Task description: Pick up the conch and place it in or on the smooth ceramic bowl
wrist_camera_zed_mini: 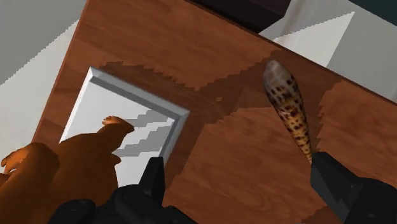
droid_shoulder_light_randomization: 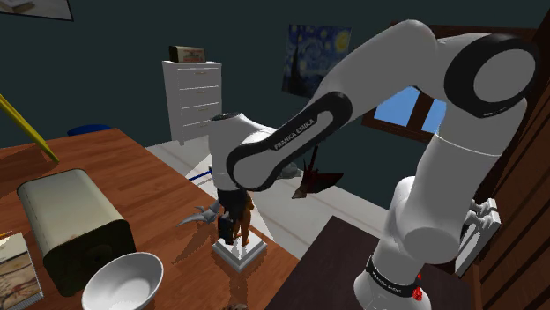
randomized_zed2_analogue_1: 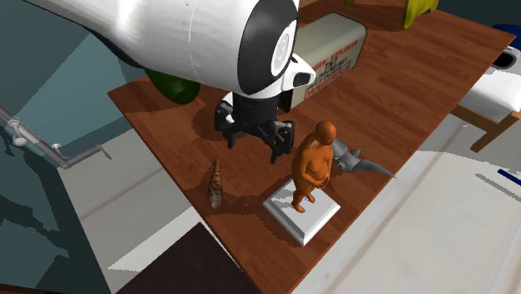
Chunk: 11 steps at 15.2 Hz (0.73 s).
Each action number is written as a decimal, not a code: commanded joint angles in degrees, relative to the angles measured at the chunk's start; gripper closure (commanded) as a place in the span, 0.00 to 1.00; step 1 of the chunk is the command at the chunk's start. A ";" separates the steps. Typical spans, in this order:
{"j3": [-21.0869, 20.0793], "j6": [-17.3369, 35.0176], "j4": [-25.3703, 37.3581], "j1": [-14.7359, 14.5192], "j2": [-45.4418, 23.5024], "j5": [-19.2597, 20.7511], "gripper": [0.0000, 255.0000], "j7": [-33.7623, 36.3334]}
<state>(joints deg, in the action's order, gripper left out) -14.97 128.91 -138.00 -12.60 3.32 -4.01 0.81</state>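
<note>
Gripper spread wide above table — spotted conch just beside it.

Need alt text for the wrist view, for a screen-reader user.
The open black gripper hovers over a brown wooden table. A long spotted conch lies unheld on the table, its narrow end close to one finger. By the other finger stands an orange figurine on a white square base.

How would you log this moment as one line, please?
phase: pre-grasp | claw: open, empty | conch: lying on wooden table, near claw, not held | white bowl: empty
</note>
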 commanded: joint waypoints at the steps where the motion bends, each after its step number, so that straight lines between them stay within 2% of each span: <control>1: -0.94 2.68 0.81 -0.82 -4.37 0.87 0.00 0.00; 11: -3.33 10.64 7.56 -6.28 -23.90 7.31 0.00 0.98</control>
<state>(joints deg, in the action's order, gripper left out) -18.25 139.23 -131.74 -18.25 -18.47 2.51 1.75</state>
